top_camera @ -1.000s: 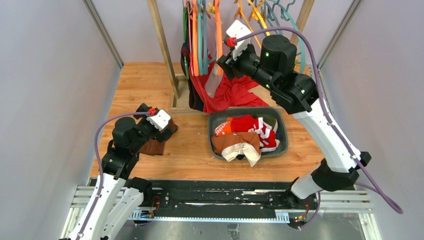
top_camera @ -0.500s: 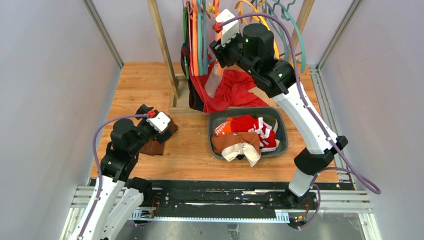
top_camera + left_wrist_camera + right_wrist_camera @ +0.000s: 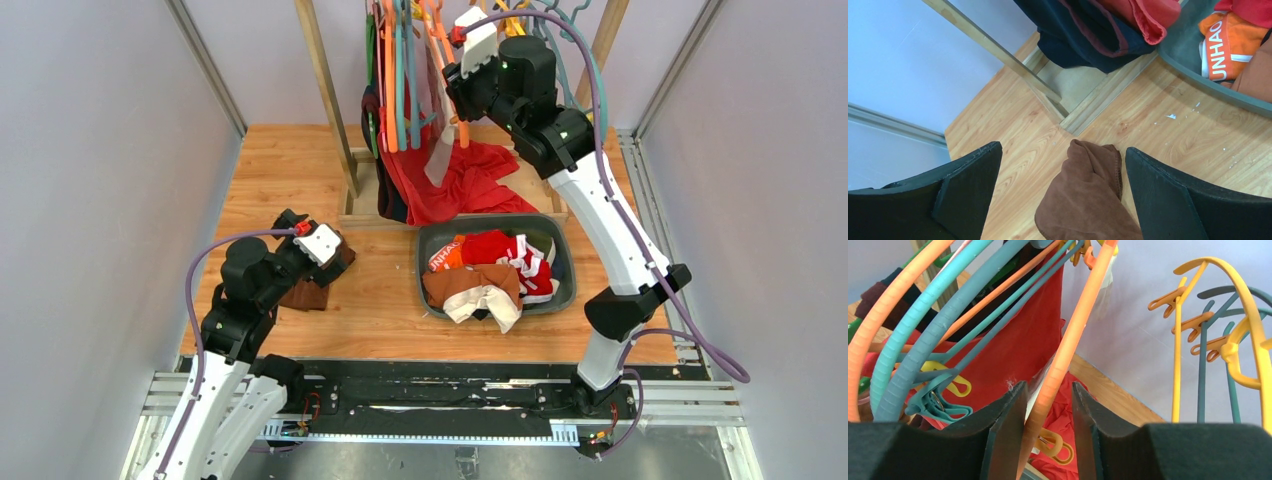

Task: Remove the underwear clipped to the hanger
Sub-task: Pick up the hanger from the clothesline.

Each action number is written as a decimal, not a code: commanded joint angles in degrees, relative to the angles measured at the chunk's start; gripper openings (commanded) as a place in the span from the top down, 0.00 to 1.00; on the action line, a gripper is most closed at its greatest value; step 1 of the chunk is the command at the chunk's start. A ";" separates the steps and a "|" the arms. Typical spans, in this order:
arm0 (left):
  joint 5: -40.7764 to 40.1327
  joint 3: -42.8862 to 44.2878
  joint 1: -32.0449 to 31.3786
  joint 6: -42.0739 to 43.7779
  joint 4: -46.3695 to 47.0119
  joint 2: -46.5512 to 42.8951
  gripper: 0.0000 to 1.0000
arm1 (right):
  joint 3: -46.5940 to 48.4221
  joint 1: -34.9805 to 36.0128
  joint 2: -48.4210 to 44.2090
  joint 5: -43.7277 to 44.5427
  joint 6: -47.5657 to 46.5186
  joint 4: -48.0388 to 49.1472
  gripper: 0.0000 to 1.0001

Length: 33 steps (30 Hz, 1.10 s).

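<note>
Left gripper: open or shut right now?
Open: the left gripper has its fingers wide apart over the brown cloth, gripping nothing.

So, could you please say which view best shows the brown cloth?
Left wrist: the soft brown cloth lies unobstructed, framed by the open left tool. Top external shows only its edge under that tool; right wrist, nothing.

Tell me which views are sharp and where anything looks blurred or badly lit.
Top external: evenly lit, sharp, no glare on the table. Left wrist: brown cloth and wood grain crisp. Right wrist: the orange hanger close to the lens looks slightly soft, wall behind bright.
</note>
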 commanded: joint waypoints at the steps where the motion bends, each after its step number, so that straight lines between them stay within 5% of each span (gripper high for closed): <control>1: 0.79 -0.93 -0.11 0.42 0.99 -0.76 0.02 | 0.42 -1.35 -0.33 -2.54 3.50 1.22 0.63; 26: 1.37 -1.07 -0.12 0.77 0.34 -1.58 0.02 | -1.22 -4.07 -2.25 -2.91 7.94 2.20 0.99; 33: 1.52 -1.11 -0.09 0.77 0.34 -1.60 0.02 | -1.29 -5.28 -5.34 -1.71 7.62 2.90 0.99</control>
